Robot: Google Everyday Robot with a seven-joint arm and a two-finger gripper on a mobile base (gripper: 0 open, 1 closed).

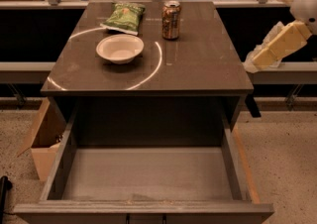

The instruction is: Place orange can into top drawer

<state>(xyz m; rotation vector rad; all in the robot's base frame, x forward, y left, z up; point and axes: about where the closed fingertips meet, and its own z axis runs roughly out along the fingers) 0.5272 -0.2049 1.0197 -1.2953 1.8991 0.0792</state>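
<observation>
The orange can [171, 20] stands upright at the back middle of the dark cabinet top [203, 64], coppery with a silver top. The top drawer [148, 174] is pulled fully out below the cabinet's front edge, and its flat grey bottom holds nothing. My gripper [256, 62] is at the end of the cream arm at the right, off the cabinet's right edge and well above its height. It is well to the right of the can and in front of it, and it holds nothing that I can see.
A green chip bag [124, 17] lies left of the can. A white bowl [120, 48] sits in front of the bag. An open cardboard box [42, 139] stands on the floor left of the drawer. Benches with clutter run behind the cabinet.
</observation>
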